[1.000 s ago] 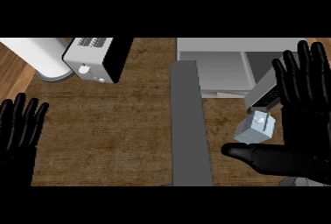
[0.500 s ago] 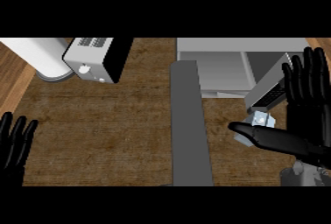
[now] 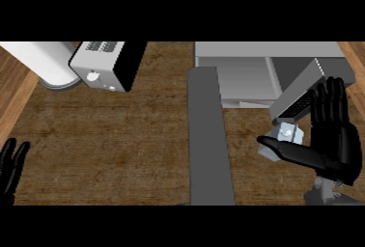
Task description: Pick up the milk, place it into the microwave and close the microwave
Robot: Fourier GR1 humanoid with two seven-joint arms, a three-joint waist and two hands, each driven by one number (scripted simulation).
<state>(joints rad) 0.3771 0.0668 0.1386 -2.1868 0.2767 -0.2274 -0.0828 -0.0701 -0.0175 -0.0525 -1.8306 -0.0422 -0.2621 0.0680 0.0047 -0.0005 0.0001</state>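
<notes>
Brown wood grain covers the surface point(image 3: 121, 140). At 11 o'clock stand a white cylinder point(image 3: 43, 62) and a boxy toaster point(image 3: 107, 65), white with one black side. At 1 o'clock the grey microwave point(image 3: 246, 79) stands open, its long flat door point(image 3: 210, 144) running down toward 6 o'clock. A tilted grey panel point(image 3: 299, 94) leans just above the milk point(image 3: 284, 135), a small pale blue-white carton at 3 o'clock. The right robot hand point(image 3: 335, 149) is open, fingers straight up, its thumb stretched across in front of the carton and hiding part of it. The left robot hand point(image 3: 8, 169) rests open at 8 o'clock.
</notes>
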